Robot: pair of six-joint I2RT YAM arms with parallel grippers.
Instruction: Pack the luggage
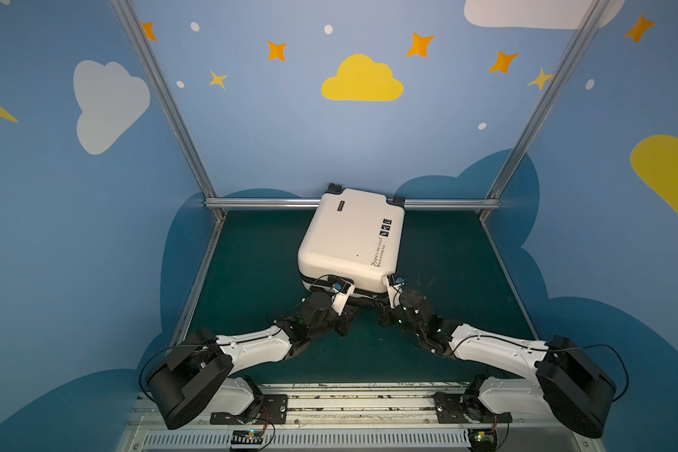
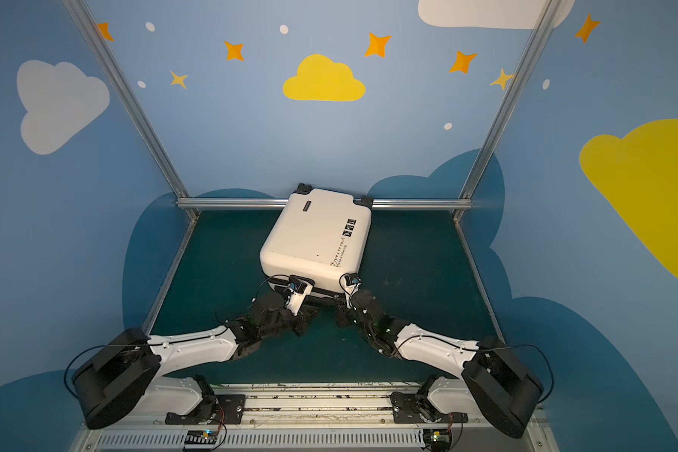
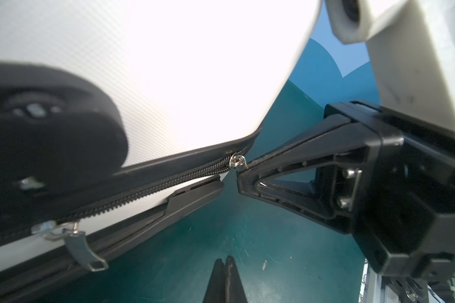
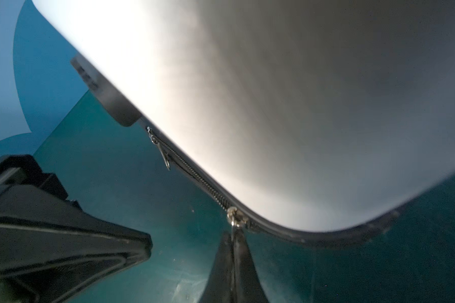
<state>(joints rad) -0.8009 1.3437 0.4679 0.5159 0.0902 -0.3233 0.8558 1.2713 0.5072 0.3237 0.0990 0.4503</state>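
On green mat [image 1: 447,274], cream-white hard-shell luggage [image 1: 349,235]

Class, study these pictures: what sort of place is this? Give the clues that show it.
Probably a robot lab booth, not a home: an aluminium frame borders walls painted with clouds and stars, and two robot arms mounted on a rail reach over a green mat toward a suitcase.

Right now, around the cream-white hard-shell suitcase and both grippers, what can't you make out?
Inside of the cream-white hard-shell suitcase: every view, its closed shell hides it.
Tab of the silver zipper pull: right wrist view, buried between the fingers of the shut right gripper.
Tips of the left gripper: both top views, lost among dark arm parts.
Black round part: left wrist view, blurred, too close to identify.
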